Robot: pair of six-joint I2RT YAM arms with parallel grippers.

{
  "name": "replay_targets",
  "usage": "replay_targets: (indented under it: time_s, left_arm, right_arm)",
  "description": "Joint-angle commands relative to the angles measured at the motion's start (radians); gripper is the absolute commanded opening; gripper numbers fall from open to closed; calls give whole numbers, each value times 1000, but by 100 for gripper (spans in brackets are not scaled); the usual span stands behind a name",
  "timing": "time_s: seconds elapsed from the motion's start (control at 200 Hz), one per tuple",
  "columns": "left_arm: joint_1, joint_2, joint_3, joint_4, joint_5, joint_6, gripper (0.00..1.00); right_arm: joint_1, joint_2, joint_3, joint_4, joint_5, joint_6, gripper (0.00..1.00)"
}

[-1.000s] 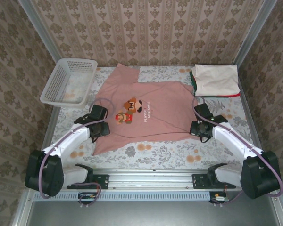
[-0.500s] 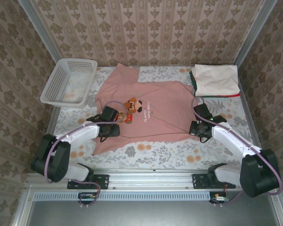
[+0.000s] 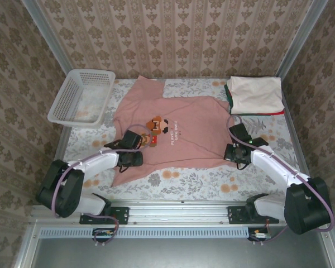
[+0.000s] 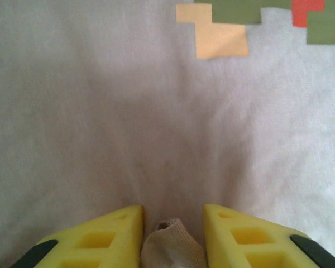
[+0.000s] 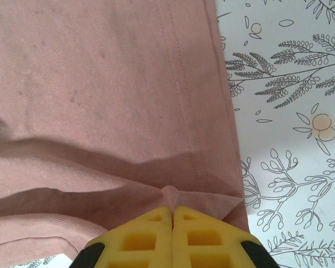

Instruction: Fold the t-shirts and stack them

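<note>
Upper left of top view: white lattice basket on the floral table cover.

Left of centre: left gripper sits on the lower-left part of the pink tee, just beside the pixel print. In the left wrist view its yellow fingers stand partly apart, and a small nub of pink cloth stands between them, not yet pinched.

Centre: the tee lies spread, print up, collar toward the left of the frame.

Right of centre: right gripper is at the tee's right-hand edge. Its jaws are pressed together on a ridge of hem, with creases running from the pinch.

Upper right: folded stack of tees, cream on top, green and red edges showing beneath.
</note>
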Motion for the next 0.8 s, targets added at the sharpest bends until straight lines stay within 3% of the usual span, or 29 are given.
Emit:
replay_targets:
  time_s: [0.0, 0.18, 0.395, 0.565, 0.67, 0.795]
  left_arm:
    - [-16, -66, 7, -83, -31, -38, 36]
    - [-37, -116, 9, -131, -59, -43, 40]
    - [-38, -14, 13, -100, -59, -35, 44]
    - [-37, 39, 23, -75, -53, -31, 39]
    - [-39, 22, 29, -89, -55, -31, 27]
    - [-40, -38, 31, -115, -61, -31, 26]
  right_arm:
    - [-3, -3, -8, -11, -8, 15, 7]
    - [-4, 7, -10, -2, -12, 15, 7]
    - [-3, 10, -9, 6, -25, 17, 8]
    - [-3, 4, -11, 5, -22, 16, 8]
    - [-4, 0, -13, 3, -19, 17, 7]
    - [-4, -1, -16, 8, -21, 16, 7]
